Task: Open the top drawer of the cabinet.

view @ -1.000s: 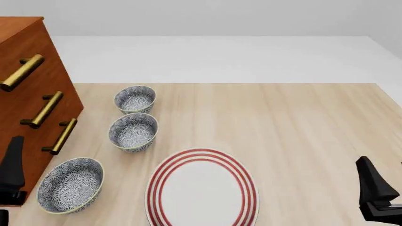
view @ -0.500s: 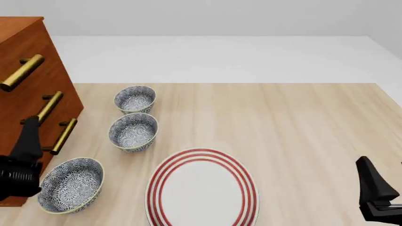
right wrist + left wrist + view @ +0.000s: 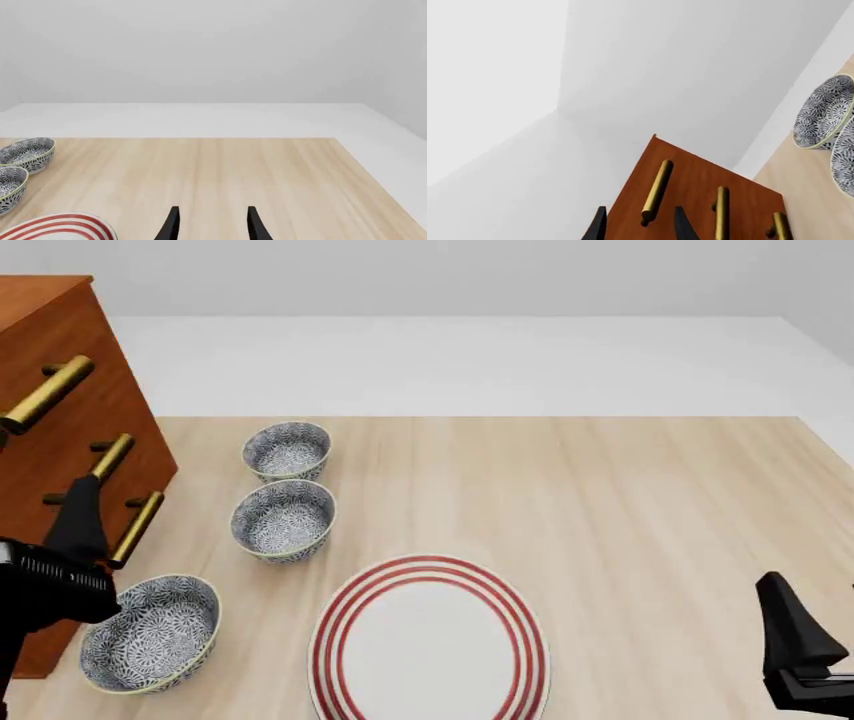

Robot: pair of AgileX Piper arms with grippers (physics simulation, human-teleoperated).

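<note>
The cabinet [image 3: 54,350] stands at the table's left edge, its three brass handles facing right. The top drawer [image 3: 74,410] is shut; its handle [image 3: 47,392] is the highest one. My left gripper [image 3: 80,515] is in front of the cabinet's lower part and covers part of the middle handle. In the left wrist view the left gripper [image 3: 640,227] is open, its fingertips [image 3: 599,226] either side of the near end of the top drawer's handle [image 3: 656,192], not touching it. My right gripper [image 3: 794,640] is open and empty at the front right.
Three patterned bowls [image 3: 287,450], [image 3: 283,520], [image 3: 147,633] line up beside the cabinet, the nearest just right of my left arm. A red-ringed white plate [image 3: 430,640] lies at the front centre. The two lower handles [image 3: 721,212] show beside the top one.
My left gripper has risen and moved forward along the cabinet front, from the table's front left corner up to the middle handle. The right arm has not moved.
</note>
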